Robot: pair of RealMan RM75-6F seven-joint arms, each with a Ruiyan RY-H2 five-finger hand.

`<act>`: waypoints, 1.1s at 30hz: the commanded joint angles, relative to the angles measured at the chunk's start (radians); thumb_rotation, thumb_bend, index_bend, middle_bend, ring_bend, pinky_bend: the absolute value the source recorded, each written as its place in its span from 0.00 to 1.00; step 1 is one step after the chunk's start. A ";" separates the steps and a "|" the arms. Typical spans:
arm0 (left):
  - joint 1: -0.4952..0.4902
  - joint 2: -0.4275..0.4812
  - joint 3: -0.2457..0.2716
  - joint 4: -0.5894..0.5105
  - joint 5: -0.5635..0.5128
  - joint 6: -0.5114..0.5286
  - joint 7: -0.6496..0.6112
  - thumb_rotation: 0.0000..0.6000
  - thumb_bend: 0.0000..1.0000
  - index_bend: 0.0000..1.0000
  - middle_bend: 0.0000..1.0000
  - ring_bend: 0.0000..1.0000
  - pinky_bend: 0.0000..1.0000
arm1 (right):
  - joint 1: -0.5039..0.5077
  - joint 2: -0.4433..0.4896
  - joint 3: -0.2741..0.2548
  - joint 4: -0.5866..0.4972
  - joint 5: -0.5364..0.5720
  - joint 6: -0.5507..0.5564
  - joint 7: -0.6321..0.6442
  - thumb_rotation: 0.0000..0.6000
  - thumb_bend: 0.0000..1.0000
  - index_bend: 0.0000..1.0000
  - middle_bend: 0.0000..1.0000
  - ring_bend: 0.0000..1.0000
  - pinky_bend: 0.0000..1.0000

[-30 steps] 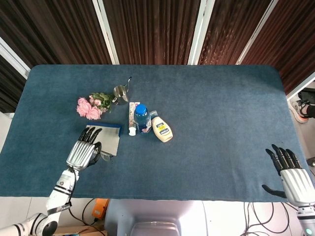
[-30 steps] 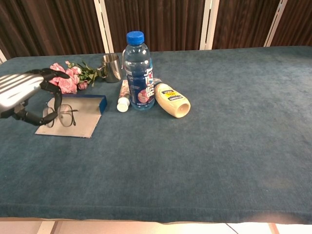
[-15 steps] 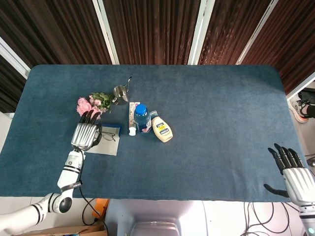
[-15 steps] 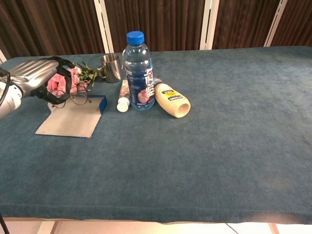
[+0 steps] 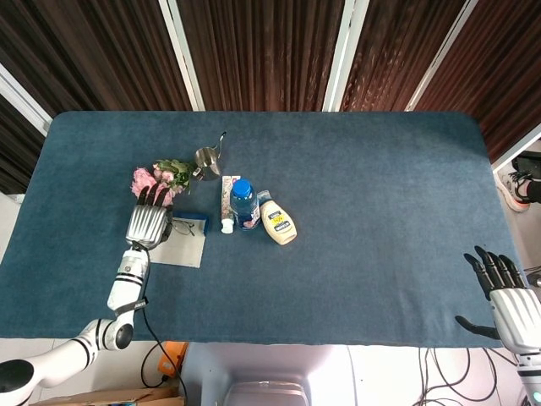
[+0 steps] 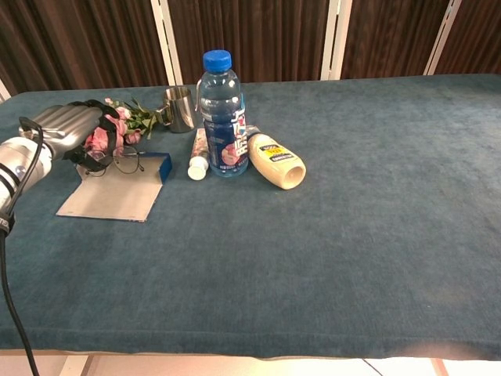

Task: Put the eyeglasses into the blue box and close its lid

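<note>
The left hand's fingers [image 6: 100, 129] are curling over the eyeglasses [image 6: 119, 162], holding them by the frame just above the blue box [image 6: 135, 171], whose grey lid [image 6: 109, 197] is lying open and flat toward the robot. The left hand [image 5: 149, 222] is hovering over the far part of the box, just beside the pink flowers [image 5: 144, 180]. I judge the task as partway along: the glasses are gripped and carried to the box, but they are not yet lying inside, and the lid is waiting to be folded shut. Their long axis is running roughly left to right across the box, the free lens hanging toward the robot's right. Further right, a metal cup [image 6: 179, 108], a tube [image 6: 198, 155], a water bottle [image 6: 222, 117] and a cream bottle [image 6: 276, 160] are standing or lying well apart from the box. Far right, the right hand [image 5: 510, 303] is hovering idle at the table edge, fingers spread and holding nothing.
</note>
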 commanded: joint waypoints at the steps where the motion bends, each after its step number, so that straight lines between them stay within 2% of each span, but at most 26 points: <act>1: -0.012 -0.023 0.004 0.044 -0.001 -0.009 -0.015 1.00 0.40 0.66 0.12 0.00 0.09 | 0.000 0.000 0.000 -0.001 -0.001 0.001 0.001 1.00 0.22 0.00 0.00 0.00 0.06; 9: -0.034 -0.067 0.006 0.143 -0.008 -0.035 -0.032 1.00 0.40 0.64 0.12 0.01 0.09 | -0.001 0.002 0.000 -0.001 -0.001 0.001 0.004 1.00 0.22 0.00 0.00 0.00 0.06; 15: -0.044 -0.096 0.008 0.192 -0.004 -0.042 -0.052 1.00 0.38 0.52 0.12 0.01 0.11 | -0.002 0.005 0.000 -0.003 0.000 0.001 0.010 1.00 0.22 0.00 0.00 0.00 0.07; 21: -0.051 -0.118 -0.004 0.228 -0.010 -0.035 -0.065 1.00 0.38 0.46 0.12 0.02 0.12 | -0.003 0.008 0.000 -0.002 -0.001 0.002 0.015 1.00 0.22 0.00 0.00 0.00 0.07; 29: -0.036 -0.107 -0.005 0.191 -0.007 -0.005 -0.074 1.00 0.37 0.38 0.11 0.03 0.15 | -0.003 0.007 -0.001 -0.004 -0.002 0.000 0.010 1.00 0.22 0.00 0.00 0.00 0.07; 33: -0.018 -0.076 -0.010 0.123 -0.031 -0.008 -0.037 1.00 0.33 0.28 0.07 0.01 0.15 | -0.003 0.005 -0.002 -0.005 -0.004 0.000 0.004 1.00 0.22 0.00 0.00 0.00 0.07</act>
